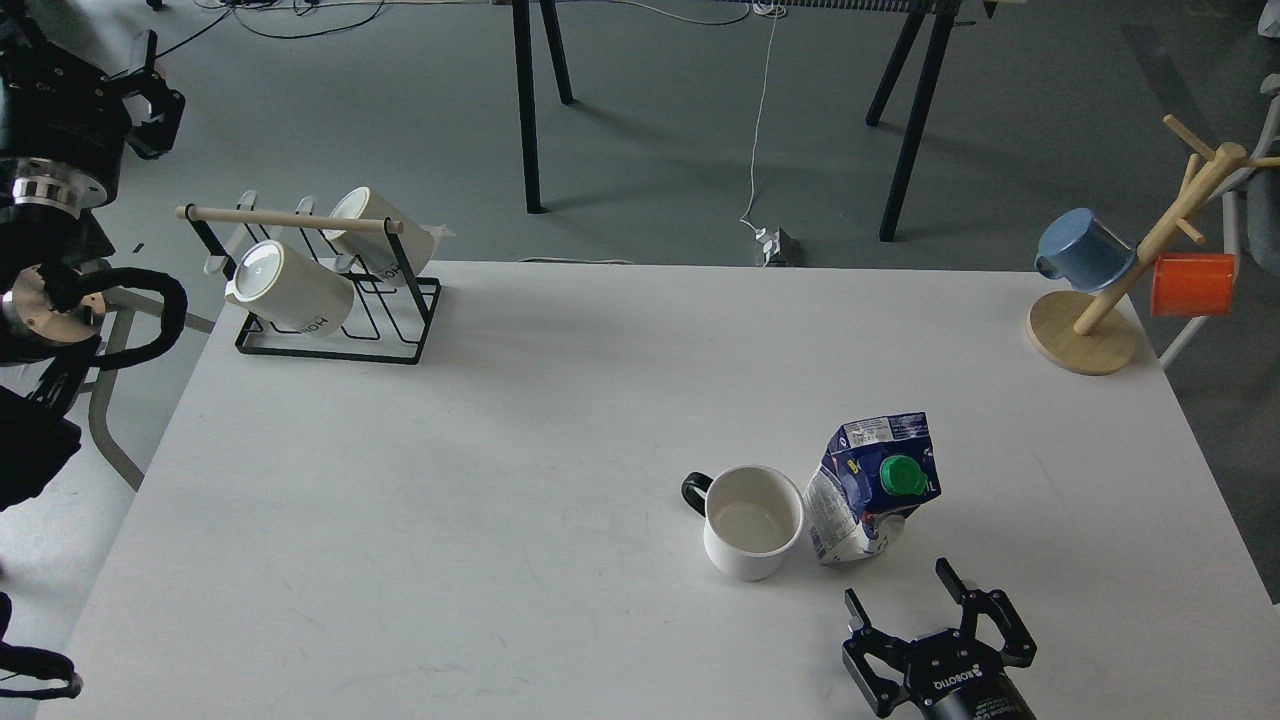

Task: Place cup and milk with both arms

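A white cup with a black handle stands upright on the white table, handle to the left. A blue milk carton with a green cap stands right beside it, touching or nearly touching its right side. My right gripper is open and empty near the front edge, below the carton and clear of it. My left gripper is off the table at the far left top; its fingers are small and dark.
A black wire rack with two white mugs stands at the back left. A wooden mug tree with a blue and an orange mug stands at the back right corner. Black table legs stand on the floor behind.
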Motion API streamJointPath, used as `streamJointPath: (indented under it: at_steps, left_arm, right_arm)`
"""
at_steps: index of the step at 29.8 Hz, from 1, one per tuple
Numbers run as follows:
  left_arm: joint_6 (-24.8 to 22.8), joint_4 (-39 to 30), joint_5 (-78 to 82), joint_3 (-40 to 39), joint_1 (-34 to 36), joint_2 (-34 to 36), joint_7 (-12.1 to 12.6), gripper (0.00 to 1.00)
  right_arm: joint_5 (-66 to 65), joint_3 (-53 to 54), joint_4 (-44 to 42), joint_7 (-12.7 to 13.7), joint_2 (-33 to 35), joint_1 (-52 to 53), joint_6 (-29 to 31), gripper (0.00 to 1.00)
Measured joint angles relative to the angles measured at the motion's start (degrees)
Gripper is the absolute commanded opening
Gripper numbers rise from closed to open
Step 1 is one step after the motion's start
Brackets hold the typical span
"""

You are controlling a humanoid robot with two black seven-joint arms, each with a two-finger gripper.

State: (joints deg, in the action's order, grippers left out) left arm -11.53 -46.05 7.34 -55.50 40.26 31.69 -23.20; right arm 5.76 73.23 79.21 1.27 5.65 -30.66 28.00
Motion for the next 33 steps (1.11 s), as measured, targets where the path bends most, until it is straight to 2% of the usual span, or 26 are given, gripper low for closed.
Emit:
streamJointPath:
  at_steps: [4,9,14,17,26,33]
  left_arm:
    - [-1.02,-0.18,-0.24,-0.10,0.01,-0.03,0.15,1.00]
    - [-5.08,-0.35,-0.37,-0.05,0.08,-0.15,2.11,1.00]
    - [-5.85,-0.36,-0.40,0.01,0.08,-0.54,2.44,1.00]
    - [-5.96,-0.37,-0.40,-0.01,0.07,-0.72,2.46,1.00]
    - [-5.80,-0.30,-0.41,0.14,0.27,-1.16,2.55,1.00]
    - [-5.79,0.43,-0.32,0.14,1.29,-1.29,2.60,1.00]
  right_arm:
    - [-0.03,5.57,2.60,-0.01,6.02,-1.57,0.00,0.98]
    - [-0.12,14.51,5.01,-0.20,13.39,-0.12,0.00,0.98]
    - [-0.35,19.37,4.82,-0.40,20.76,8.55,0.00,1.00]
    - [-0.46,20.02,3.47,-0.41,22.28,16.84,0.00,1.00]
    - [-7.81,15.48,-8.78,-0.40,22.55,44.07,0.00,1.00]
    - [-8.98,13.64,-25.62,-0.38,22.57,58.55,0.00,1.00]
